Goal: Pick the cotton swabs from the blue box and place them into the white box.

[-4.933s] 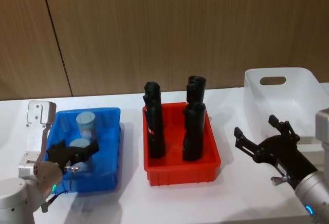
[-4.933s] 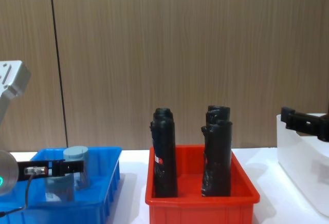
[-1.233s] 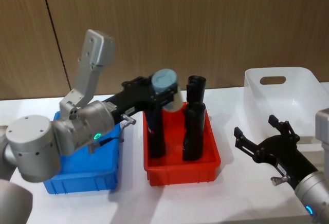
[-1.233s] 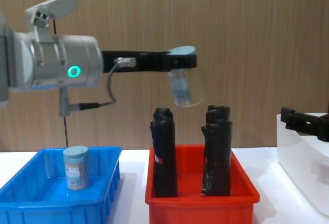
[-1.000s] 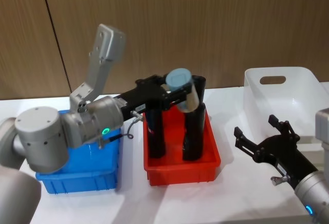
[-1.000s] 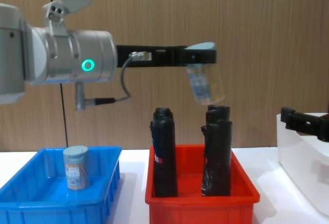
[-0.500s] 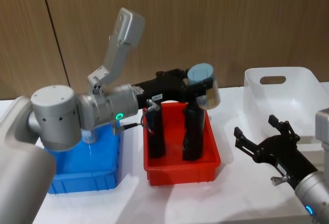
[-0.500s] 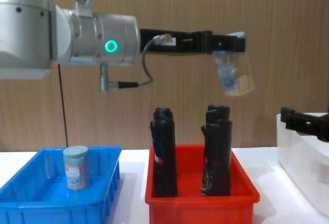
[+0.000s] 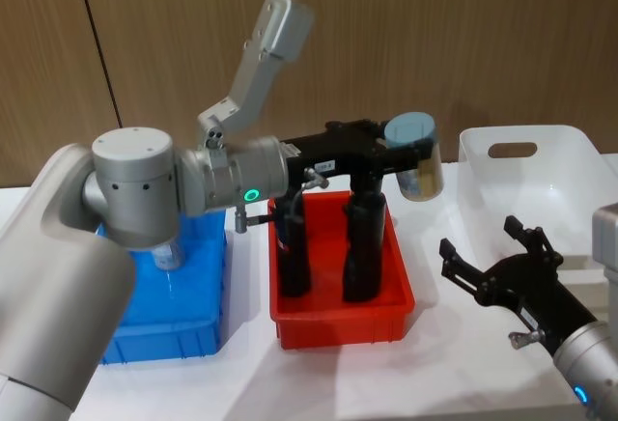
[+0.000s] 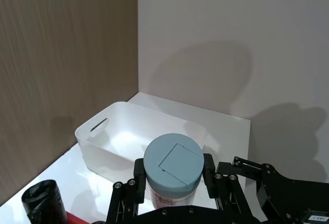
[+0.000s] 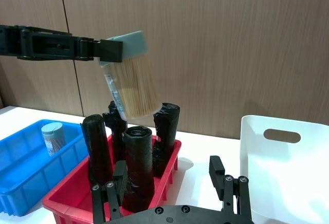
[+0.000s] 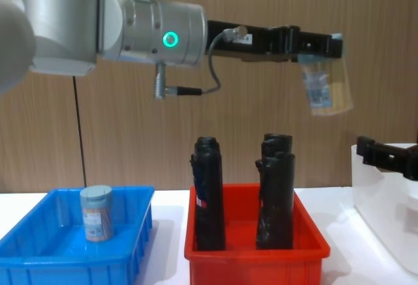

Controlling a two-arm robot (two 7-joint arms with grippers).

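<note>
Two grippers are in play. Nearest the robot, the right gripper point(image 9: 491, 252) hangs idle with its fingers spread, low over the table point(image 9: 435, 363) in front of the white box point(image 9: 570, 165). Farther out on the left, a second jar point(image 12: 96, 213) stands upright in the blue box point(image 12: 130, 259), a job for later. Beyond the middle of the red bin point(image 9: 338, 320), the left gripper point(image 9: 410, 146) reaches across from the left, pinching the jar of cotton swabs point(image 9: 417, 165) by its pale lid. The jar hangs tilted in the air, above and right of the black cylinders point(image 9: 362, 238) and short of the white box's left wall. The step in hand is the carry, and doing it well probably means holding this height so the jar's base clears both the cylinder tops and the box rim. The arm should travel right until the lid sits over the box's open middle. Since the grip takes only the top of the jar, the pinch should be kept firm and the motion smooth. Lowering inside the walls before letting go should keep the tilted jar from tumbling or bouncing out.
</note>
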